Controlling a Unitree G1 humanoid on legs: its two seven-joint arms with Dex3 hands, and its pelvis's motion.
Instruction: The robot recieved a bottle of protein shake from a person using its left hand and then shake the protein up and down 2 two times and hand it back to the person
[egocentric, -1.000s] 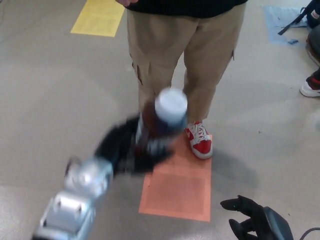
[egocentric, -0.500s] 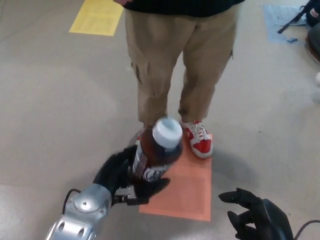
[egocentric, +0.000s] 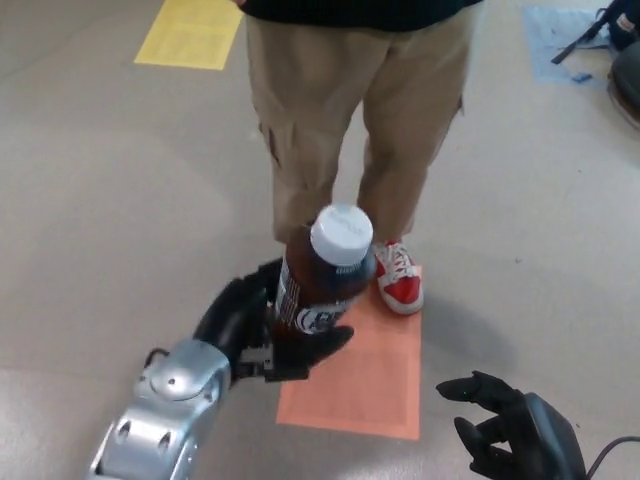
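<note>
While the bottle (egocentric: 318, 285) is grasped by the left hand (egocentric: 262, 330) just left of centre in the frame, it is held nearly upright, tilted a little to the right. Black fingers (egocentric: 232, 312) are wrapped around its lower half from the left, and the thumb (egocentric: 325, 346) is pressed against its lower right side. A white cap (egocentric: 341, 235) is seen at the top, and dark brown liquid and a label are seen below it. The silver forearm (egocentric: 165, 415) is seen at the lower left of the frame. The right hand (egocentric: 508, 432) is seen at the lower right, well apart from the bottle, with its fingers spread and nothing held. A person's legs (egocentric: 352, 110) in tan trousers are seen at the upper centre, behind the bottle. A red and white shoe (egocentric: 397, 279) is seen just right of the bottle, resting on the upper edge of an orange mat (egocentric: 372, 378).
</note>
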